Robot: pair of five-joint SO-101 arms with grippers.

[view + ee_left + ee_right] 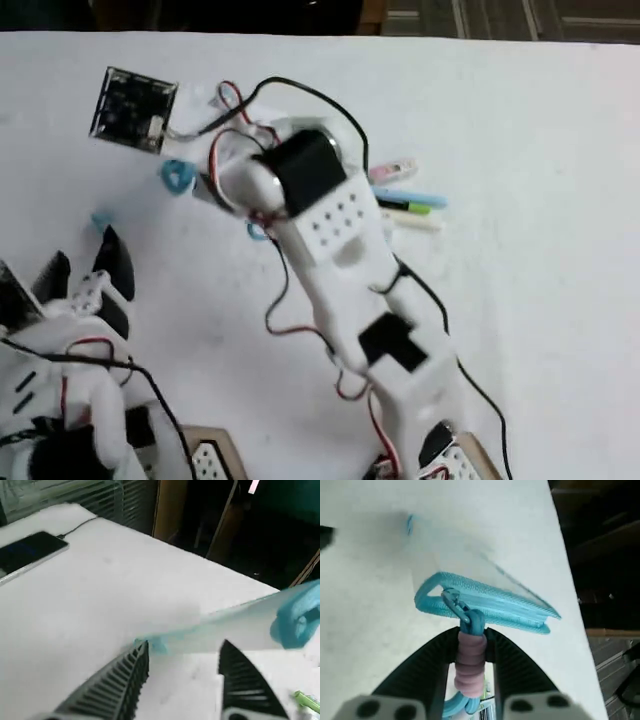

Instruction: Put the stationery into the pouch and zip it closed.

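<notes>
**Pouch held by its zip pull, pens not yet packed**

The right end effector [471,634] is pressed together on the zip pull [469,667], a pink beaded tag on a teal cord. The cord ties to the slider at one end of the pouch [490,604]. The pouch is clear with a teal zip band and slants up off the white surface [520,300], just beyond the right arm's tip. Nothing shows through its clear wall, so it looks empty. Whether the zip is open or shut cannot be read for sure. The band shows two layers near the slider, which hints at an open mouth.

The left end effector [184,649] is spread and low over the surface, with a far corner of the pouch just beside one fingertip. No contact can be made out. It seems placed to hold that corner while the other arm works the zip.

The stationery, a small bunch of pens [405,198], lies on the surface on the far side of the right arm from the left arm, near the pouch but outside it. A phone [30,552] rests near the surface's edge, well apart.

On this reading the task is near its start: the pouch is in hand, but every pen has yet to go in, and the final zipping is left too
</notes>
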